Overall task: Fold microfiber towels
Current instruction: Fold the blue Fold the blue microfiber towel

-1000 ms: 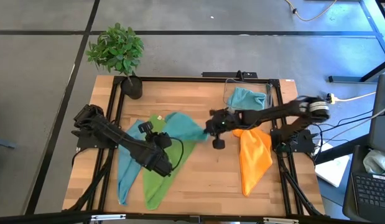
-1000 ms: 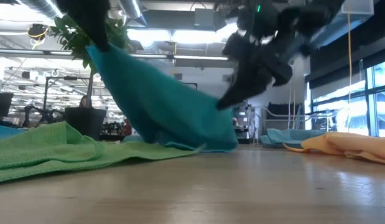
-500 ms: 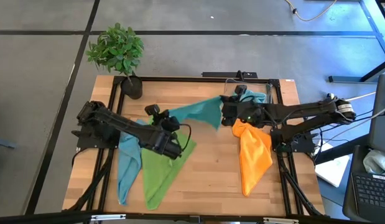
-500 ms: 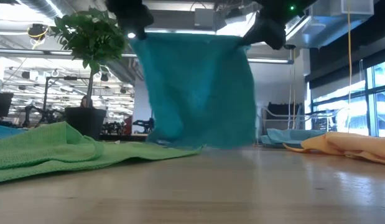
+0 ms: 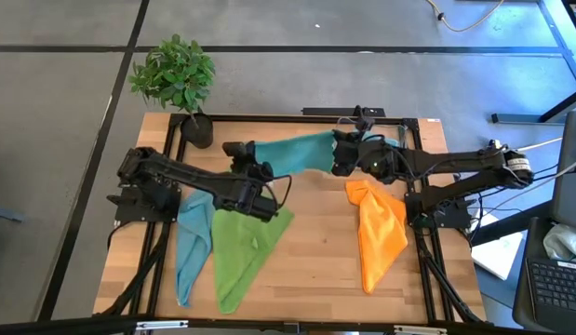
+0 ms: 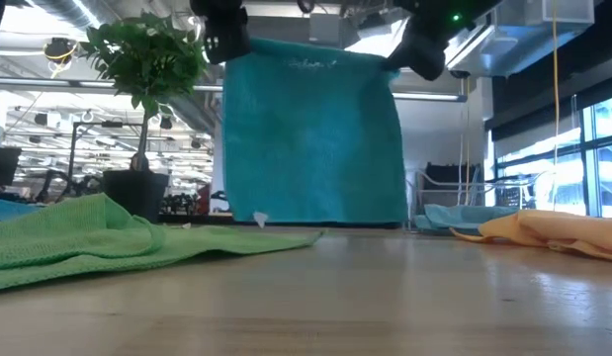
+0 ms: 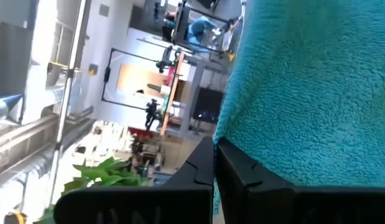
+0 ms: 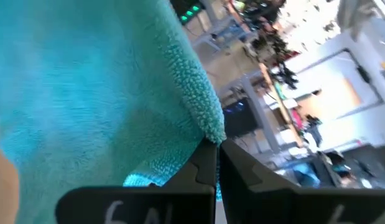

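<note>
Between the two grippers hangs the teal towel (image 6: 310,138), stretched out flat like a curtain above the far half of the table (image 5: 315,251). Left gripper (image 5: 247,152) is raised and reaching inward, clamped tight on one top corner; right gripper (image 5: 341,149) mirrors it from the other side, pinched shut on the opposite corner. Top edge runs taut, bottom hem just clear of the wood. Below the left gripper lie the lime green towel (image 5: 246,244) and a light blue towel (image 5: 192,237); under the right arm, the orange towel (image 5: 381,233) sprawls. Beyond the right gripper, another light blue towel (image 5: 385,142) sits in the clear bin (image 5: 400,134).
</note>
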{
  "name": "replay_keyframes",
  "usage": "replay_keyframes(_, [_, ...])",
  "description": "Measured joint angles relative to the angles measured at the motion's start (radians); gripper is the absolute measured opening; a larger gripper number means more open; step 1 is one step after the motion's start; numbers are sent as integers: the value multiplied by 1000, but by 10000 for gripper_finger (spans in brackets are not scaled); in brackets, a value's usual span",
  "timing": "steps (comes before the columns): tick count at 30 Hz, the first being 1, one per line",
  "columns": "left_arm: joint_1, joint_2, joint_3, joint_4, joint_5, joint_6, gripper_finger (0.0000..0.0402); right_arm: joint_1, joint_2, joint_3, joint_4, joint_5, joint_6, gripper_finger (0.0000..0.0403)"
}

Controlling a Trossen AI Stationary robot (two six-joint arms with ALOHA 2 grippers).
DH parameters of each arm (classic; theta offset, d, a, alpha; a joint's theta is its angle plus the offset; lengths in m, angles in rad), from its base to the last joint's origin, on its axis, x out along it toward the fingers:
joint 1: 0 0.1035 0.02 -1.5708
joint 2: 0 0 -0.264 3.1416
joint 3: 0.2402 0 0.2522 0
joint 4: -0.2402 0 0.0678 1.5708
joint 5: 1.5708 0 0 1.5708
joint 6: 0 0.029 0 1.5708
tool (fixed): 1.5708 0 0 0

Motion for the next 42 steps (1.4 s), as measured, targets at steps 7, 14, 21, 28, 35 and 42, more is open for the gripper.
replay_keyframes(7, [86, 0, 0, 0, 24, 88, 0, -117, 0, 0, 59, -142, 0, 10])
replay_keyframes(14, [75, -18, 2, 0, 117, 92, 0, -113, -23, 0, -75, -308, 54, 11])
replay_keyframes(21, [-88, -24, 1, 25, 552, 9, 0, -1, -29, -4, -435, -679, 346, 11])
replay_keyframes(28, [-291, 0, 1, 279, 817, -127, 0, 141, -27, -107, -436, -981, 568, 12])
replay_keyframes(35, [-440, 102, 1, 488, 900, -176, 0, 280, -23, -231, -346, -1035, 776, 12])
replay_keyframes(42, [-460, 233, 0, 495, 924, -158, 0, 345, -21, -350, -131, -1109, 870, 12])
